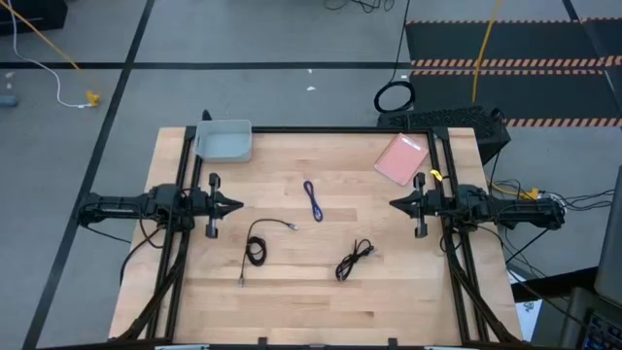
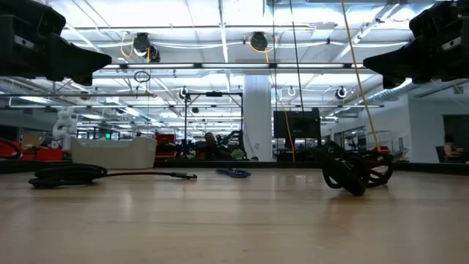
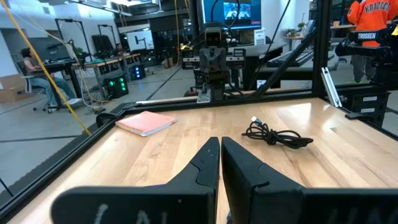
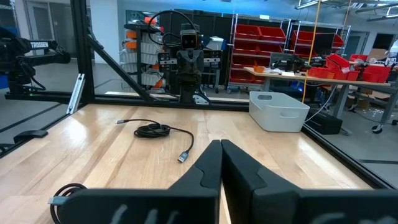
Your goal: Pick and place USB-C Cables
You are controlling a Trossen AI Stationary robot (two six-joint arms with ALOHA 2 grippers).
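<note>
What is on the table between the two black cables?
Nothing. In the high view, only bare wood lies between the left black cable and the right black cable; the blue-purple cable lies farther back.

The wooden table (image 1: 389, 292) carries three cables (image 1: 256, 248), a bin (image 1: 225, 142), and a pink notebook (image 1: 399, 158).

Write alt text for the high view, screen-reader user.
Overhead view of a wooden table with three loose cables at its middle: a blue-purple cable, a black cable and a second black cable. The left gripper and right gripper wait shut at opposite edges, pointing inward. A grey bin and pink pad sit at the far corners.
</note>
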